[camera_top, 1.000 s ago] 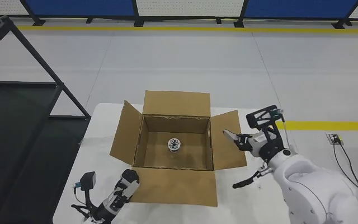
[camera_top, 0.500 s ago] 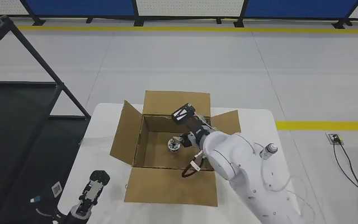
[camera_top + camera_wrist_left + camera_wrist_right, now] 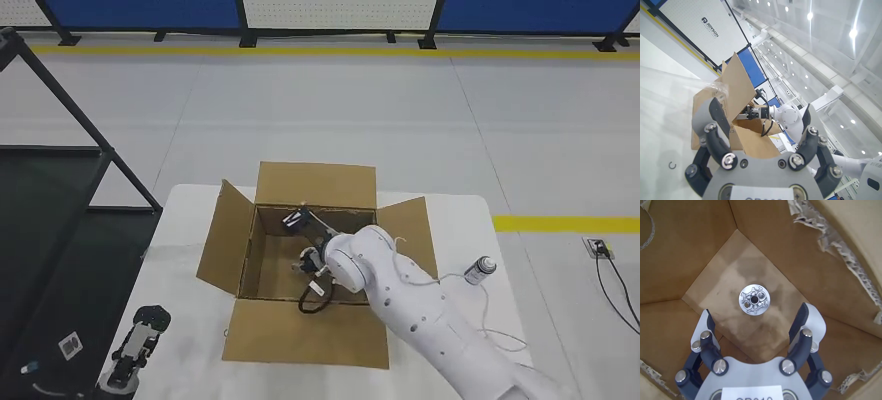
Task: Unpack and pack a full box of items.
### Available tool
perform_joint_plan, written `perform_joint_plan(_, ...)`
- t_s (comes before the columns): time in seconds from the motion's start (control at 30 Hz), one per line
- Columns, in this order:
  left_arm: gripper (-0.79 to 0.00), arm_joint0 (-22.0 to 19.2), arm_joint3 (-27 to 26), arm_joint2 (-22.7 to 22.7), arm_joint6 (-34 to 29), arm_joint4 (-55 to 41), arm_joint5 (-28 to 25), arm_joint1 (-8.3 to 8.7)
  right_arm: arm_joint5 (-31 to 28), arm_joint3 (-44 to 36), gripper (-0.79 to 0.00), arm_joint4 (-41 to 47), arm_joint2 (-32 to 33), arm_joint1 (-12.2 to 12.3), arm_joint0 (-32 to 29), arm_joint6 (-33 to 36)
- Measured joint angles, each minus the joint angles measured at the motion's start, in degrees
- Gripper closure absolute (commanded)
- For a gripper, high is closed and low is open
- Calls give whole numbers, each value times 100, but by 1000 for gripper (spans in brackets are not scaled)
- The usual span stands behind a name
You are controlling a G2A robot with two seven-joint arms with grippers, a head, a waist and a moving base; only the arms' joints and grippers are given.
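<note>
While hovering the right gripper (image 3: 755, 309) inside the box (image 3: 687, 247), fingers spread, looking down at 1 metal part (image 3: 754, 302) upright on its floor, centred between tips. Way nearer than the left gripper (image 3: 761, 104), also spread.

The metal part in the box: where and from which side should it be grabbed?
Across its round rim, from above: the metal part sits face up on the box floor, walls all around. The open right pincer hangs over it.
</note>
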Motion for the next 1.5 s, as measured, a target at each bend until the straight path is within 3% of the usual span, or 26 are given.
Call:
perform_joint_plan(0.27,-785,-113,-2,64,-97,45,59,-13,439,622,-785,-246,-365,-282,103,-291)
perform_joint_plan(0.63,-785,-20,16,-29,-82,-5,-11,-36,387,1570,-785,53,-459,-640,314,-700)
perform_joint_plan(0.67,-785,-11,13,-34,-79,-7,-12,-39,381,1671,-730,86,-455,-673,338,-740)
perform_joint_plan(0.73,-785,0,9,-40,-71,-7,-9,-44,366,1825,-690,133,-445,-720,376,-790)
perform_joint_plan(0.8,-785,9,6,-45,-70,-3,-10,-49,327,1991,-459,181,-436,-772,422,-830)
perform_joint_plan(0.97,-785,18,15,-53,-94,5,-8,-59,138,2278,-200,349,-375,-872,512,-894)
perform_joint_plan(1.03,-785,16,22,-52,-109,4,1,-61,119,2344,-25,358,-356,-896,541,-929)
perform_joint_plan(1.3,-785,-40,16,-30,-203,14,63,-70,-54,2226,0,439,-143,-897,602,-973)
perform_joint_plan(1.5,-785,-145,29,47,-330,24,138,-73,-143,1183,0,178,298,-616,422,-599)
